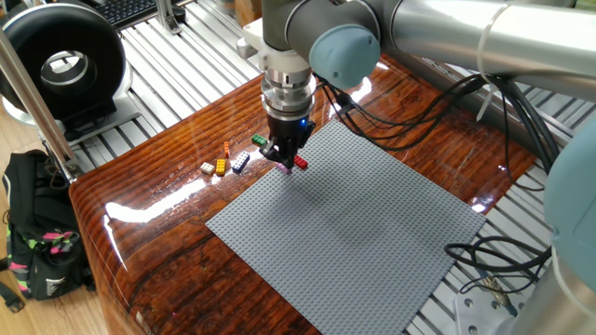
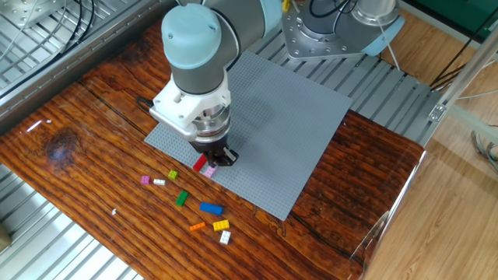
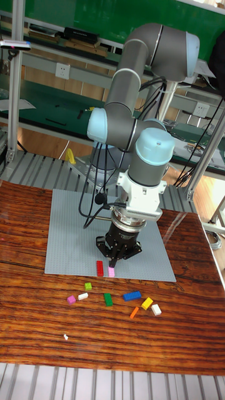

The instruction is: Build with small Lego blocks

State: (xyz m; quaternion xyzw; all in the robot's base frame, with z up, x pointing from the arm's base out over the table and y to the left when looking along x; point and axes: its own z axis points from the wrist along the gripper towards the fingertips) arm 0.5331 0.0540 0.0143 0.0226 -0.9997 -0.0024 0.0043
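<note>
My gripper (image 2: 220, 159) hangs over the near edge of the grey baseplate (image 2: 288, 124), its dark fingers close together and pointing down. A red brick (image 2: 200, 162) and a pink brick (image 2: 209, 171) sit side by side on the baseplate edge. The pink brick lies right under the fingertips, and I cannot tell whether they touch it. The same gripper (image 3: 114, 255), red brick (image 3: 99, 268) and pink brick (image 3: 111, 272) show in the tall view. In one fixed view my gripper (image 1: 286, 158) stands just left of the red brick (image 1: 300, 163).
Loose small Lego blocks lie on the wooden table (image 2: 78, 148) in front of the baseplate: purple (image 2: 145, 180), white (image 2: 159, 182), green (image 2: 182, 198), blue (image 2: 211, 208), orange (image 2: 197, 226), yellow (image 2: 222, 225). Cables (image 1: 484, 261) hang at the table's far side.
</note>
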